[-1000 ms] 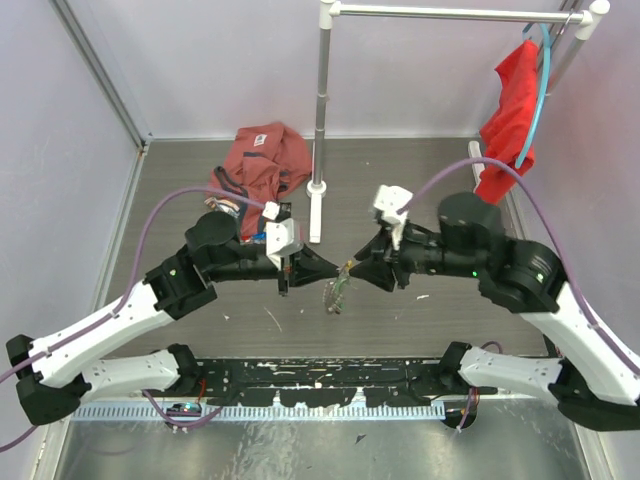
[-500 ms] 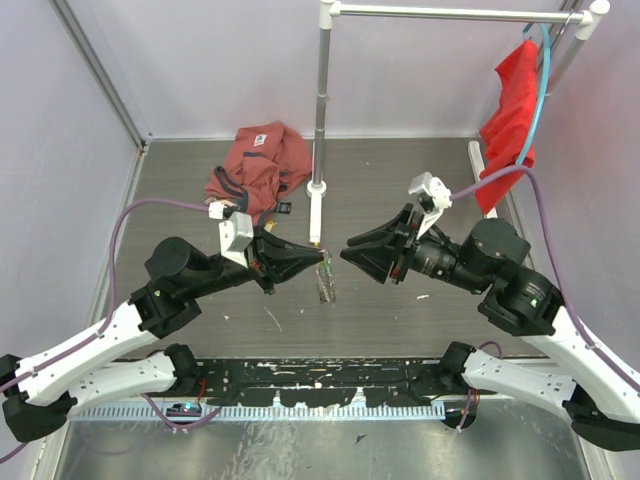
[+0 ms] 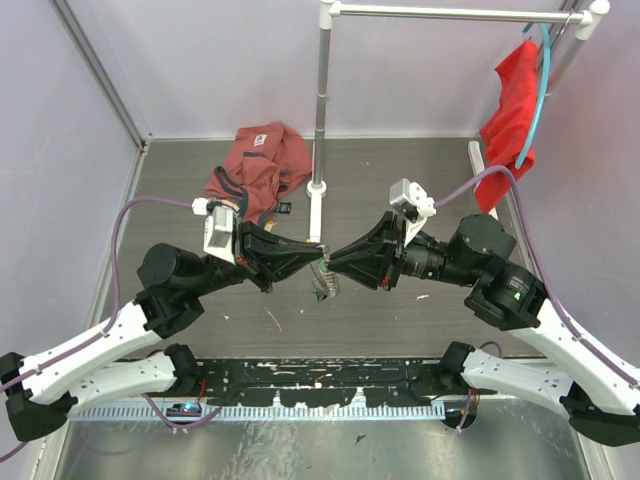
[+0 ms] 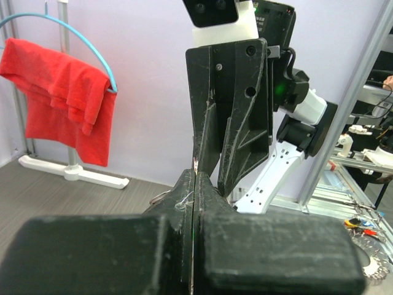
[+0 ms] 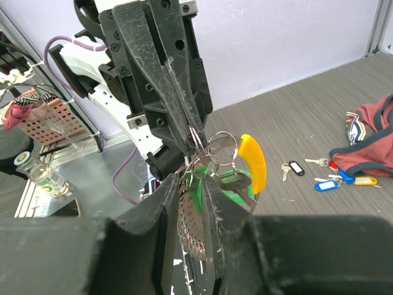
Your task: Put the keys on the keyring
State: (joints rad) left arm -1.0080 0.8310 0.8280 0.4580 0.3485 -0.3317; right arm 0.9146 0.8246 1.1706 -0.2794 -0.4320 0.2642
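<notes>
The keyring (image 3: pixel 324 282) hangs in the air between my two grippers over the middle of the table. In the right wrist view its rings carry a stack of silvery keys (image 5: pixel 191 230), a green tag (image 5: pixel 196 187) and a curved yellow tag (image 5: pixel 253 161). My left gripper (image 3: pixel 322 257) is shut and pinches the ring loops from the left. My right gripper (image 5: pixel 191 178) is part open around the hanging stack and the green tag. Loose keys with black (image 5: pixel 296 167), blue (image 5: pixel 324 184) and yellow (image 5: pixel 363 180) tags lie on the table.
A crumpled red-brown garment (image 3: pixel 262 160) lies at the back left, with the loose keys beside it. A clothes rack pole (image 3: pixel 320 110) stands just behind the grippers. A red cloth (image 3: pixel 510 110) hangs on a blue hanger at the back right.
The right gripper has moved left onto the hanging keyring and narrowed its jaws round the key stack. The left gripper has kept hold of the ring and shifted slightly.
</notes>
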